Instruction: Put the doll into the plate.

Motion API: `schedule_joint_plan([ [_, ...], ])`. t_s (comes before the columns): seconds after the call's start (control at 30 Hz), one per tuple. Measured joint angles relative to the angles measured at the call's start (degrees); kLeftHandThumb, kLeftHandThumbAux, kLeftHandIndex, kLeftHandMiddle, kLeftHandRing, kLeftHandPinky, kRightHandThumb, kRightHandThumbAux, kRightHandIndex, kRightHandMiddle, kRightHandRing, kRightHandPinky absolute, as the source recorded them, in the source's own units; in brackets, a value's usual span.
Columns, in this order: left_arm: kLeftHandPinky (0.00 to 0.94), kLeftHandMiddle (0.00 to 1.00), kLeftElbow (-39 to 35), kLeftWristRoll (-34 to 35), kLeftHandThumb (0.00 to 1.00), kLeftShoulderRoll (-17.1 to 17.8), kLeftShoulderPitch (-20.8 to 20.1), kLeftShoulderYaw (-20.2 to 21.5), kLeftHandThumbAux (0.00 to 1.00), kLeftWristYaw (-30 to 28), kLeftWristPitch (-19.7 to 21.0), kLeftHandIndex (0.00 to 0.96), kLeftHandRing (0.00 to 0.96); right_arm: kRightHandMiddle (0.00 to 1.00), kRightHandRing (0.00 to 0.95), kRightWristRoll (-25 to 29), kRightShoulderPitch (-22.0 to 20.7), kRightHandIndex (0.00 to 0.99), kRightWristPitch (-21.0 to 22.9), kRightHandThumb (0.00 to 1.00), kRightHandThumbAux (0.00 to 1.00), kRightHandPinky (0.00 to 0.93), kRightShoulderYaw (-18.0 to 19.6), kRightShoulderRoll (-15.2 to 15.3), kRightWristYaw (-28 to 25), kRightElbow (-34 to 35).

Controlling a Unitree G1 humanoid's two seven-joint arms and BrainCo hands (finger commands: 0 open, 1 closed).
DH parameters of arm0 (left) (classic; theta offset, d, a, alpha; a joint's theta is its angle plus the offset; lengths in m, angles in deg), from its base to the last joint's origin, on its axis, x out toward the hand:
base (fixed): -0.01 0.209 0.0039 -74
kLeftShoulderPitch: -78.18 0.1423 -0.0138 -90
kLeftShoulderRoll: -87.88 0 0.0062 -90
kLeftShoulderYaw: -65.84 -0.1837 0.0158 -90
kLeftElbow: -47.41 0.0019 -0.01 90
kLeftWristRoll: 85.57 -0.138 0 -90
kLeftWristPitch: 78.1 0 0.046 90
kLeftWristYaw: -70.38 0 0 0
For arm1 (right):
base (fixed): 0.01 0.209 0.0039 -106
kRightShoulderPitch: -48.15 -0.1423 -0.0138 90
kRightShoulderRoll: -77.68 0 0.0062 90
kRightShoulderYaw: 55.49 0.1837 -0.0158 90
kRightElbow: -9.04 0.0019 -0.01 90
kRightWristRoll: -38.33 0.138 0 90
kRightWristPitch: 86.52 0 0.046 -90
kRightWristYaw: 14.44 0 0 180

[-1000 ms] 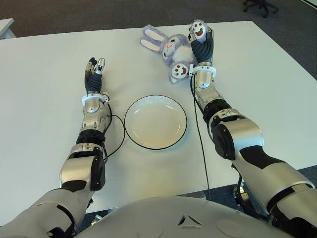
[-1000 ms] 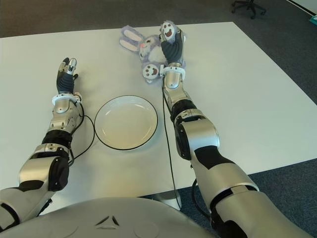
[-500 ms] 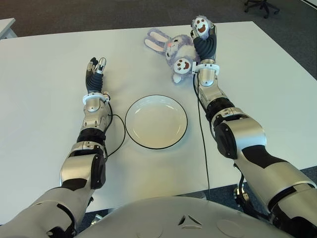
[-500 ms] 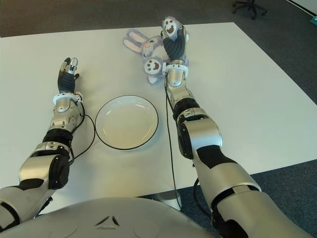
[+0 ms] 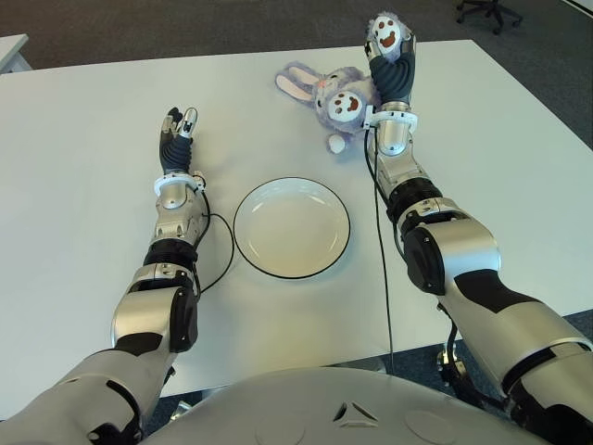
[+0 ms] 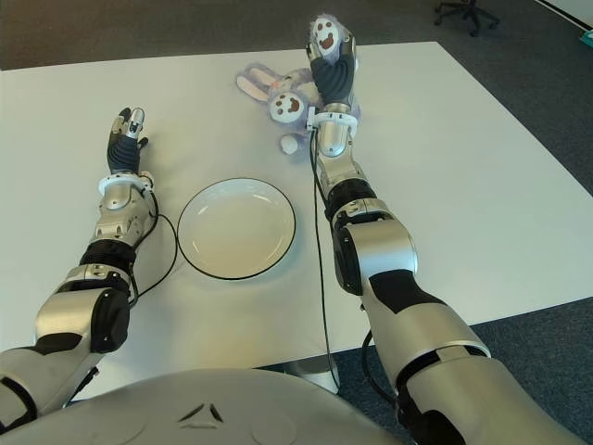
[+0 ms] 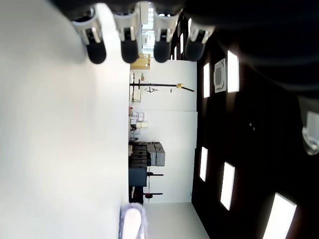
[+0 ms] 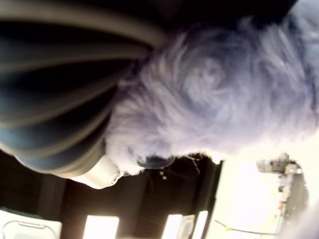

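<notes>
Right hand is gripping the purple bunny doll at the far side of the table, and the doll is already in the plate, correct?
Not quite. The right hand does grip the doll at the far side of the table, but the plate holds nothing; the doll is well beyond it. Both eye views show this. The left hand shows left of the plate.

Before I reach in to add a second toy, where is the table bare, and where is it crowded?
Bare: the white table left of the left robot hand, and the stretch right of the right robot hand. The plate holds nothing. Crowded: the far edge, where the right robot hand grips the doll.
</notes>
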Motion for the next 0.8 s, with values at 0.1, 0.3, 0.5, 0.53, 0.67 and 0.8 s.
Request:
schedule_joint_plan([
  [0.1, 0.068, 0.069, 0.2, 0.0, 0.000, 0.0, -0.1, 0.1, 0.397, 0.0, -0.2, 0.000, 0.069, 0.852, 0.851, 0.3, 0.0, 0.441, -1.1, 0.748, 0.703, 0.841, 0.2, 0.0, -0.3, 0.1],
  [0.3, 0.064, 0.070, 0.8, 0.3, 0.000, 0.0, -0.4, 0.1, 0.400, -0.1, -0.5, 0.000, 0.072, 0.855, 0.859, 0.6, 0.0, 0.441, -2.3, 0.746, 0.703, 0.852, 0.5, -0.1, -0.6, 0.3],
  [0.5, 0.051, 0.082, 1.4, 0.3, 0.000, 0.0, -0.7, 0.1, 0.404, -0.1, -0.7, 0.000, 0.081, 0.845, 0.849, 0.5, -0.2, 0.441, -3.4, 0.746, 0.703, 0.830, 0.6, -0.2, 0.1, 0.7],
  [0.53, 0.051, 0.083, 1.5, 0.3, 0.000, 0.0, -0.7, 0.1, 0.404, -0.1, -0.8, 0.000, 0.082, 0.843, 0.847, 0.6, -0.3, 0.441, -3.6, 0.746, 0.703, 0.826, 0.6, -0.3, 0.1, 0.8],
  [0.67, 0.032, 0.078, 1.6, 0.3, 0.000, 0.0, -0.8, 0.1, 0.403, -0.1, -0.9, 0.000, 0.076, 0.814, 0.815, 1.2, -0.4, 0.442, -4.5, 0.747, 0.703, 0.763, 1.0, -0.6, -0.2, 1.3],
  [0.8, 0.016, 0.076, 1.6, 0.3, 0.000, 0.0, -0.8, 0.1, 0.401, -0.1, -1.0, 0.000, 0.072, 0.787, 0.793, 2.0, -0.4, 0.442, -5.4, 0.748, 0.702, 0.758, 1.2, -0.8, -0.9, 2.0],
])
